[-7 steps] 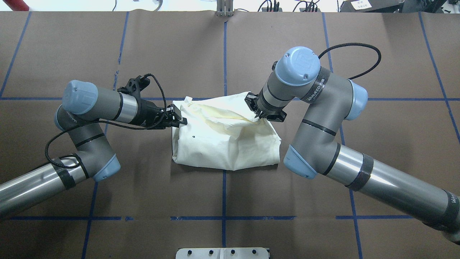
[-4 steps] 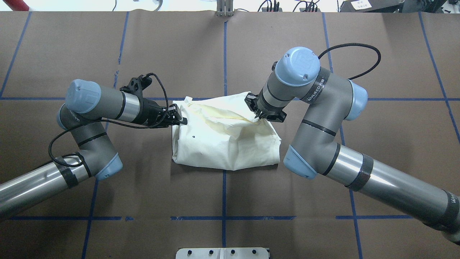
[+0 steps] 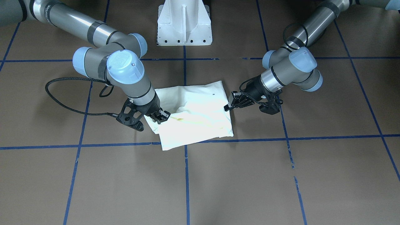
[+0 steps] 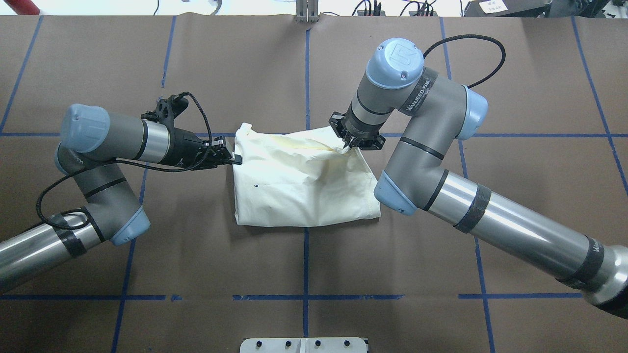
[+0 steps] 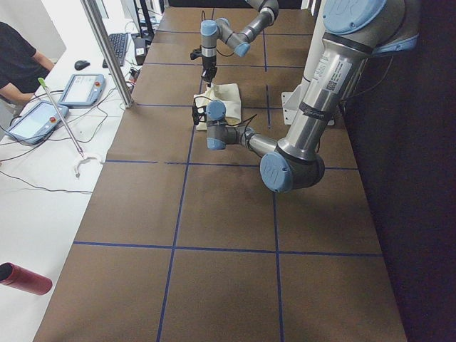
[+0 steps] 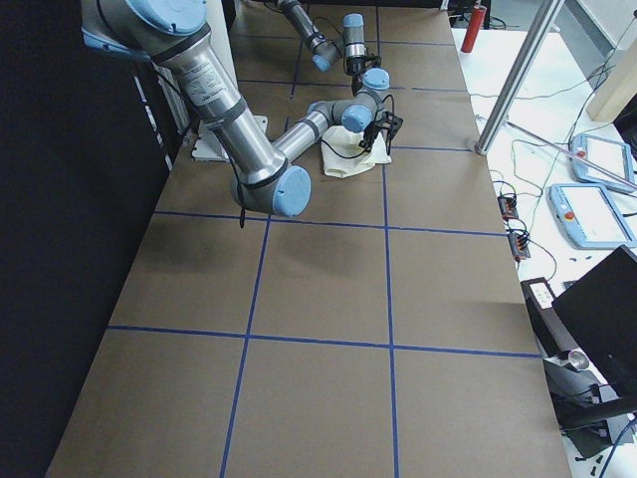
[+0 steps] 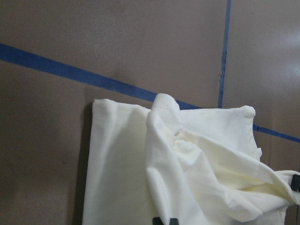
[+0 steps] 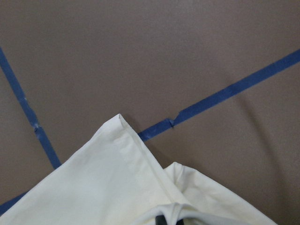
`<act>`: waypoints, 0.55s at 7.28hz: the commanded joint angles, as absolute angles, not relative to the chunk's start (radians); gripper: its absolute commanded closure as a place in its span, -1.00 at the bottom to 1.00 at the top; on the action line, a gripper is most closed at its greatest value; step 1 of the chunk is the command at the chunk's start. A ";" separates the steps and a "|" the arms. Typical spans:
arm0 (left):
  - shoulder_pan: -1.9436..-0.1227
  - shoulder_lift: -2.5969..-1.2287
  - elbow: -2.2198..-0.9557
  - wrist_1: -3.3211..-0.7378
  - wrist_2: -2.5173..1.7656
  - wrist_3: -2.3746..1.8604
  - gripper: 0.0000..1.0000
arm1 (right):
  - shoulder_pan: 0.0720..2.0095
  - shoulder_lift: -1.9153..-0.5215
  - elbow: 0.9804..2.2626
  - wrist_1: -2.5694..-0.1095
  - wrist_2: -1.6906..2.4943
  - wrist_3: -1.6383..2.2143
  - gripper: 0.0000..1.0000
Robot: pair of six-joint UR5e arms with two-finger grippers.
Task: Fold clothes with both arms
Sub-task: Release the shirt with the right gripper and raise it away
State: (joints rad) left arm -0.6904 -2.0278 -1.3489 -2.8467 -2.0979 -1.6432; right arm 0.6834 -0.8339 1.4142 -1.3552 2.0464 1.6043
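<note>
Across the counter from the robot, the front-facing view shows one cream shirt (image 3: 193,115) lying folded and rumpled on the brown counter (image 3: 281,175), in front of the white pedestal (image 3: 184,22). Two arms reach it: the right arm (image 3: 125,72) on this view's left, the left arm (image 3: 290,68) on its right. The right fingers (image 3: 162,116) are closed on a raised fold at one corner. The left fingers (image 3: 227,107) meet the opposite edge, their tips too small to read here.

From overhead, the left fingers (image 4: 235,159) sit drawn together on the shirt's left edge. The right fingers (image 4: 349,142) pinch its far right corner, half hidden under their own wrist. Only plain cloth shows, with one small dark speck (image 4: 256,186).

The left-end view makes the shirt a small pale patch between the two far wrists. A person (image 5: 18,57), cut off by the frame, sits by two tablets (image 5: 82,89).

The right-end view has the near arm covering part of the shirt (image 6: 348,154).

The left wrist camera shows bunched cloth rising to two black fingertips (image 7: 164,220) at the bottom edge, with the grip itself cut off.

The right wrist camera shows a lifted corner gathered between two dark fingertips (image 8: 161,218), also cropped.
</note>
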 commanded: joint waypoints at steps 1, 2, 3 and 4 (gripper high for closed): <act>-0.687 -2.022 -1.353 -2.846 -2.063 -1.644 1.00 | 0.686 -0.819 1.321 -1.244 2.049 1.592 1.00; -0.680 -2.007 -1.351 -2.846 -2.053 -1.644 1.00 | 0.686 -0.819 1.290 -1.195 2.049 1.594 0.85; -0.680 -2.006 -1.347 -2.846 -2.048 -1.644 1.00 | 0.689 -0.810 1.289 -1.195 2.049 1.591 0.13; -0.680 -2.006 -1.339 -2.844 -2.046 -1.644 1.00 | 0.696 -0.798 1.272 -1.193 2.049 1.586 -0.99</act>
State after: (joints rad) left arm -0.6807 -2.0084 -1.3469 -2.8452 -2.0517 -1.6444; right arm 0.6893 -0.8110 1.2924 -1.2050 2.0493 1.5907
